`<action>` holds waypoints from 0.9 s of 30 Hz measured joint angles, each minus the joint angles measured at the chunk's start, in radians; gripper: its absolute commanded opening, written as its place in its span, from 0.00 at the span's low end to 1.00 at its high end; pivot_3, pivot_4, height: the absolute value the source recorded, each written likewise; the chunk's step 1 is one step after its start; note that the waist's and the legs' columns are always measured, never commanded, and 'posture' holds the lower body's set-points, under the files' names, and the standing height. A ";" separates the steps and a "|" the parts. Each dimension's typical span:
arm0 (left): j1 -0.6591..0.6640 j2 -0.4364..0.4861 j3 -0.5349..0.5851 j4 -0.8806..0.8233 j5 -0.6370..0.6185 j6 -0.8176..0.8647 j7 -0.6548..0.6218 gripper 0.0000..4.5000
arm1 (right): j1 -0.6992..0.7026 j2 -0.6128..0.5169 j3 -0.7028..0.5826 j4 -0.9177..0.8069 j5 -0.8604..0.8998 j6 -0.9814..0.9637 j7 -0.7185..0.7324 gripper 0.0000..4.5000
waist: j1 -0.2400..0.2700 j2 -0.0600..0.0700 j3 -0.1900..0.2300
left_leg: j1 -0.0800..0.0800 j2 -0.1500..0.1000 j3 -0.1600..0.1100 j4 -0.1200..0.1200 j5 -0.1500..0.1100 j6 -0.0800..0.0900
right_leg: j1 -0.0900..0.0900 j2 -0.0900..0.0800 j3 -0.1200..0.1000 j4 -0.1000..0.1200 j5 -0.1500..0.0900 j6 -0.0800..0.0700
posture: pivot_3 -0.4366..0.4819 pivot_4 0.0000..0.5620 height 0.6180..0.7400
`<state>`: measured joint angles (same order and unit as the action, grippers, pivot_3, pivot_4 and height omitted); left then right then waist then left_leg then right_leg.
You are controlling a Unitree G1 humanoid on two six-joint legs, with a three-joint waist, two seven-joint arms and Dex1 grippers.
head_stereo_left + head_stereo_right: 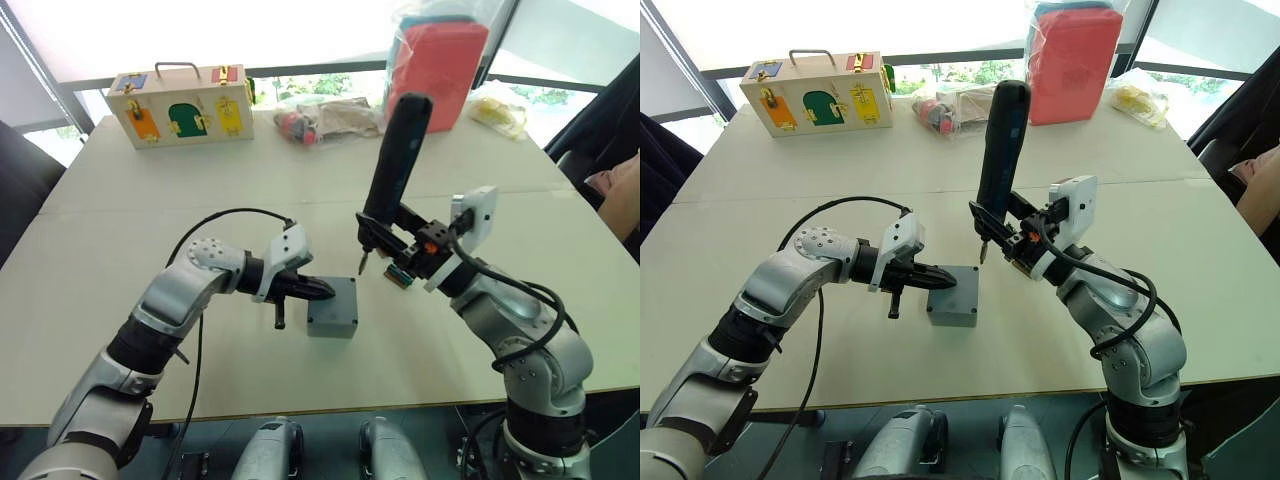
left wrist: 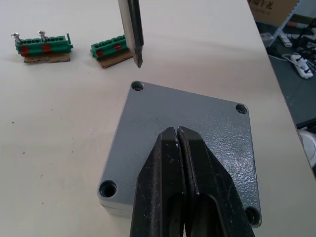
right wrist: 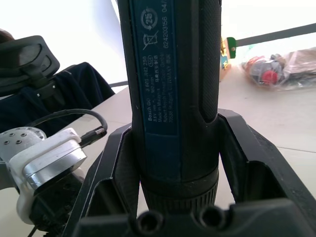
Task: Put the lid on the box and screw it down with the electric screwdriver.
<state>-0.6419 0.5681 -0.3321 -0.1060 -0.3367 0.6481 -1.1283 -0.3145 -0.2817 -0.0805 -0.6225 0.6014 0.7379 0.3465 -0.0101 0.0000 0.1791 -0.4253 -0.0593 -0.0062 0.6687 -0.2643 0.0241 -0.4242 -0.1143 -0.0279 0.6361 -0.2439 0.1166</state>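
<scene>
The grey lid (image 2: 197, 118) lies flat on the grey box (image 1: 333, 318) in the middle of the table, its corner screw holes showing. My left gripper (image 2: 176, 132) is shut, its black fingertips (image 1: 320, 291) resting on the lid's top from the left. My right gripper (image 1: 398, 238) is shut on the electric screwdriver (image 1: 396, 160), holding it nearly upright just right of and behind the box. The metal bit (image 2: 133, 34) points down and hangs a little beyond the lid's far corner, apart from it. The screwdriver's dark body (image 3: 173, 98) sits between the right fingers.
Two green terminal blocks (image 2: 42, 45) (image 2: 111, 49) lie on the table beyond the box. At the far edge stand a wooden box with coloured doors (image 1: 182, 103), plastic bags (image 1: 330, 118) and a red pack (image 1: 437, 70). A person's arm (image 1: 615, 190) shows at the right.
</scene>
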 measured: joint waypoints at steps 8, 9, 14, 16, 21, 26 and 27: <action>0.000 -0.003 0.000 0.000 0.001 0.001 0.003 0.00 | 0.039 0.001 0.034 0.000 -0.022 -0.035 -0.012 0.41 | 0.001 0.000 0.000 | 0.000 0.000 0.000 0.000 0.000 0.000 | 0.000 0.000 0.000 0.000 0.000 0.000 | 0.48 0.27 1.00; 0.000 -0.004 0.000 0.000 0.001 0.001 0.005 0.00 | 0.045 -0.003 0.038 0.002 -0.031 -0.047 -0.009 0.41 | 0.000 0.000 0.000 | 0.000 0.000 0.000 0.000 0.000 0.000 | 0.000 0.000 0.000 0.000 0.000 0.000 | 0.48 0.27 1.00; 0.000 -0.008 0.000 0.001 0.001 0.001 0.011 0.00 | 0.059 -0.014 0.046 0.031 -0.077 -0.120 0.006 0.41 | 0.000 0.000 0.000 | 0.000 0.000 0.000 0.000 0.000 0.000 | 0.000 0.000 0.000 0.000 0.000 0.000 | 0.48 0.27 1.00; 0.000 -0.009 0.000 0.001 0.001 0.002 0.012 0.00 | 0.065 -0.013 0.052 0.062 -0.090 -0.134 0.004 0.41 | 0.000 -0.001 -0.001 | 0.000 0.000 0.000 0.000 0.000 0.000 | 0.000 0.000 0.000 0.000 0.000 0.000 | 0.48 0.27 1.00; 0.000 -0.011 0.000 0.001 0.001 0.002 0.015 0.00 | 0.071 0.000 0.065 0.100 -0.107 -0.144 0.003 0.41 | 0.000 -0.001 -0.001 | 0.000 0.000 0.000 0.000 0.000 -0.001 | 0.000 0.000 0.000 0.000 0.000 0.000 | 0.48 0.27 1.00; 0.000 -0.011 0.000 0.001 0.001 0.003 0.016 0.00 | 0.070 0.019 0.075 0.100 -0.113 -0.156 -0.002 0.41 | -0.001 -0.001 -0.001 | 0.000 0.000 0.000 0.000 0.000 -0.001 | 0.000 0.000 0.000 0.000 0.000 0.000 | 0.48 0.27 1.00; 0.000 -0.010 0.000 0.001 0.001 0.003 0.016 0.00 | 0.069 0.020 0.074 0.100 -0.116 -0.158 -0.004 0.41 | -0.001 -0.001 -0.001 | 0.000 0.000 0.000 0.000 0.001 -0.001 | 0.000 0.000 0.000 0.000 0.000 0.000 | 0.48 0.27 1.00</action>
<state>-0.6414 0.5577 -0.3323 -0.1046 -0.3358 0.6509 -1.1121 -0.2450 -0.2621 -0.0060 -0.5226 0.4858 0.5801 0.3426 -0.0108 -0.0006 0.1786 -0.4249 -0.0594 -0.0061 0.6689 -0.2637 0.0231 -0.4240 -0.1142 -0.0279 0.6364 -0.2439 0.1167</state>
